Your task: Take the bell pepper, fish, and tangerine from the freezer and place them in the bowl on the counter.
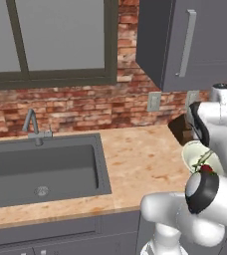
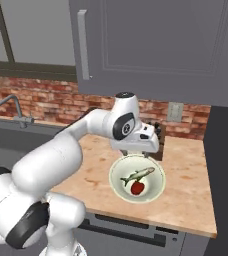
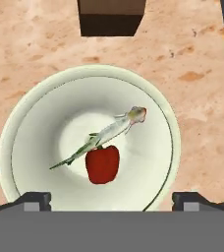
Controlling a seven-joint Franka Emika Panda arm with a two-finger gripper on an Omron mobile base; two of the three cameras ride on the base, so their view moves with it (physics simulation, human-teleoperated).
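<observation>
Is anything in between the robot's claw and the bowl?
No, nothing visible. The open gripper hangs right above the bowl, with just air between. Inside lie the fish and the bell pepper, touching each other.

The bowl (image 3: 15, 142) sits on the counter (image 3: 202, 98) directly beneath the gripper (image 3: 111, 201). Inside the bowl, below the parted fingertips (image 3: 35, 201), the fish (image 3: 104, 133) lies across the middle, and the bell pepper (image 3: 102, 164) rests touching it on the side nearer the gripper. Beyond the bowl, farther from the gripper, the knife block (image 3: 111, 17) stands on the counter. The sink (image 1: 41, 169) lies well off to the gripper's left.
</observation>
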